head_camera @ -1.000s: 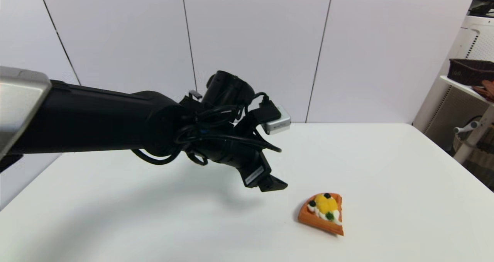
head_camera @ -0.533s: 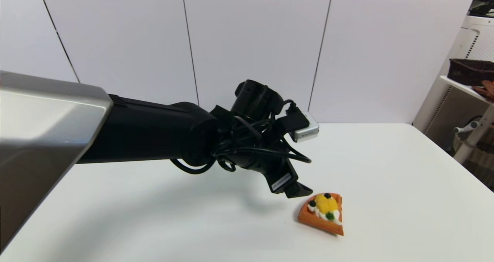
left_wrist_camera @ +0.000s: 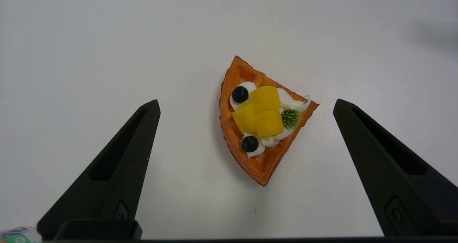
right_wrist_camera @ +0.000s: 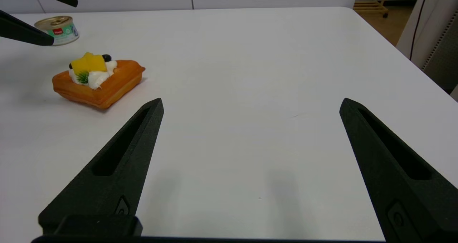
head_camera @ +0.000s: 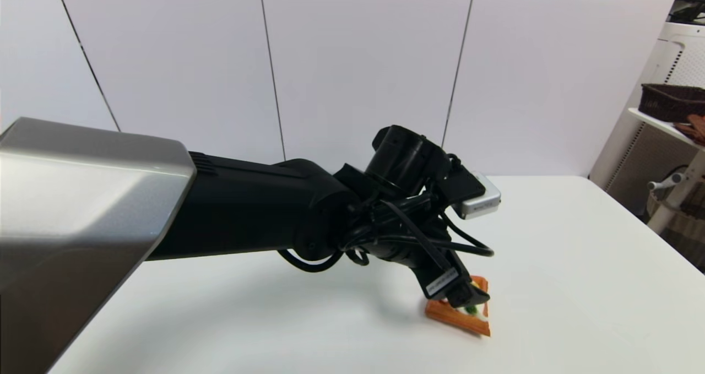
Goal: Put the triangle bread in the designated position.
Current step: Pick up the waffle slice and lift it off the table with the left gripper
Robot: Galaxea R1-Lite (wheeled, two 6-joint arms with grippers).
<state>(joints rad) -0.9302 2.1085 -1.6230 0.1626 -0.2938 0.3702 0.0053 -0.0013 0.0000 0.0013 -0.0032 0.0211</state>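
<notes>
My left gripper [left_wrist_camera: 246, 105] hangs over the bread [left_wrist_camera: 263, 119], its two black fingers [left_wrist_camera: 118, 171] spread wide to either side of the wedge and touching nothing. The bread lies flat on the white table [head_camera: 578, 264], toward the near right of the surface as my head camera sees it, with yellow chunks, white cream, two dark berries and a green sprig on top. From the head camera my left arm [head_camera: 248, 214] reaches in from the left and covers most of the bread [head_camera: 454, 314]; only its orange near edge and a bit of topping show below the gripper [head_camera: 468, 297]. My right gripper [right_wrist_camera: 250, 103] sits low over bare table well to the right of the bread [right_wrist_camera: 98, 82], its fingers wide apart and empty. Its camera sees the bread from the side, with the tips of my left gripper [right_wrist_camera: 50, 21] above and to the left of it. A tin can [right_wrist_camera: 57, 30] with a gold lid stands on the table beyond the bread, apart from it. At the far right, off the table, a dark basket [head_camera: 672, 101] rests on a white shelf.
</notes>
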